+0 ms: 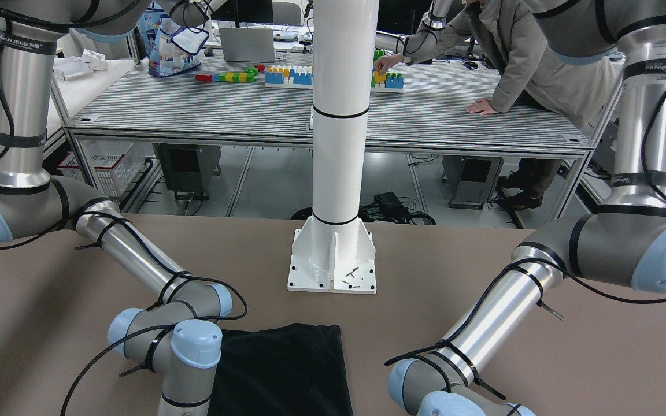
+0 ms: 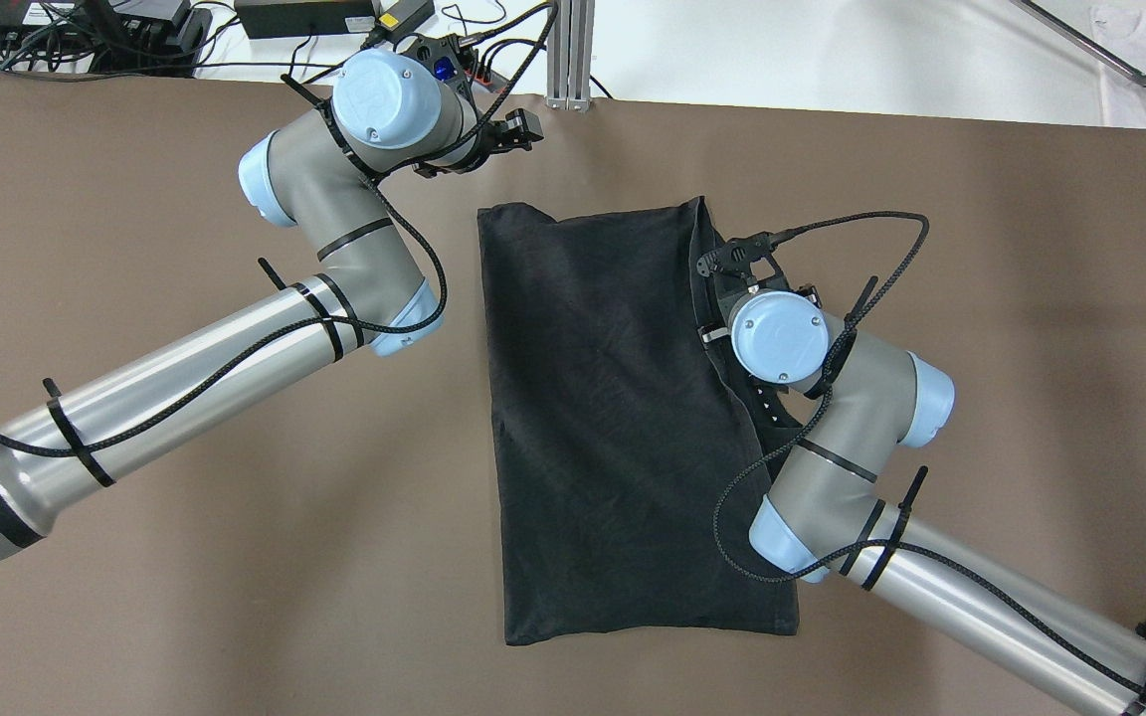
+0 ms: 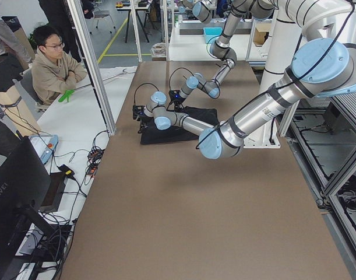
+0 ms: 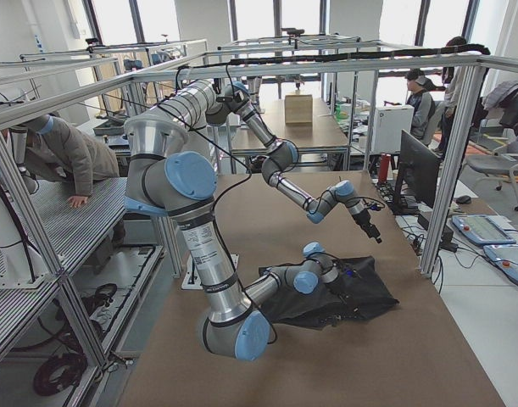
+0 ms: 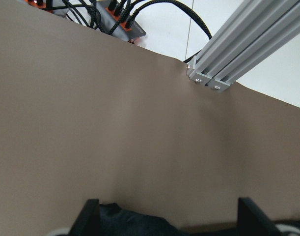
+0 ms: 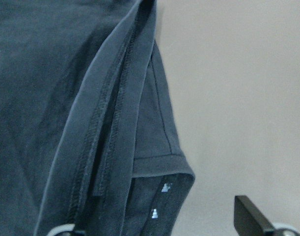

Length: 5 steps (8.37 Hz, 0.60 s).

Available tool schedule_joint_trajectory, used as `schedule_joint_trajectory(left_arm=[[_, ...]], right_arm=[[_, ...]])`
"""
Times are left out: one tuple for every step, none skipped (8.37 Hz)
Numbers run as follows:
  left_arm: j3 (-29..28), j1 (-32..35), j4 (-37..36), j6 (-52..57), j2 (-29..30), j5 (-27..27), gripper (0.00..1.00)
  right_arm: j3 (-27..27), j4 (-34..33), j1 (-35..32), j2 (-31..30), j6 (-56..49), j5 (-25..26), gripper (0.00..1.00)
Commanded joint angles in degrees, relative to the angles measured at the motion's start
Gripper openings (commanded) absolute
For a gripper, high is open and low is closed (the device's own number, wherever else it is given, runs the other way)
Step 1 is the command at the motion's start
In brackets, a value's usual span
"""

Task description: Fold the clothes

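Black garment [image 2: 623, 418] lies flat mid-counter [image 2: 135, 597]. Right tool [image 6: 157, 219] is at its right hem near the far corner, jaws wide with the hem between them. Left tool [image 5: 169, 209] is just past the far-left corner, jaws wide, gripping nothing.

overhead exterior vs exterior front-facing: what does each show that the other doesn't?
Only overhead: the black garment's full outline, the right arm's wrist over its right edge, cables past the brown table's far edge. Only front-facing: the white pillar on its base plate, a person leaning on the table behind. Both: the brown table, the left arm and right arm, the garment's pillar-side end.
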<state>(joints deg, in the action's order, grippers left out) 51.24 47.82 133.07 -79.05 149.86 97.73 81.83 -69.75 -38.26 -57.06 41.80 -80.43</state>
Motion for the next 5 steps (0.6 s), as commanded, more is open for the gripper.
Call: schedule_joint_trajectory(left_arm=[[0.0, 0.0, 0.0, -0.1, -0.5, 0.0, 1.0], [0.0, -0.1, 0.1, -0.1, -0.6, 0.0, 1.0], [0.0, -0.1, 0.1, -0.1, -0.7, 0.0, 1.0], [0.4, -0.2, 0.1, -0.3, -0.7, 0.0, 1.0], [0.8, -0.8, 0.0, -0.9, -0.7, -0.1, 1.0]], right_arm=[[-1.1, 0.0, -2.4, 2.2, -0.4, -1.7, 0.94], [-3.2, 0.0, -2.3, 4.7, 0.3, -1.7, 0.94], [-5.3, 0.0, -2.3, 6.9, 0.5, -1.7, 0.95], [-5.9, 0.1, -2.0, 7.1, 2.6, -1.7, 0.94], [-6.2, 0.0, -1.5, 8.3, 4.8, -1.7, 0.94]])
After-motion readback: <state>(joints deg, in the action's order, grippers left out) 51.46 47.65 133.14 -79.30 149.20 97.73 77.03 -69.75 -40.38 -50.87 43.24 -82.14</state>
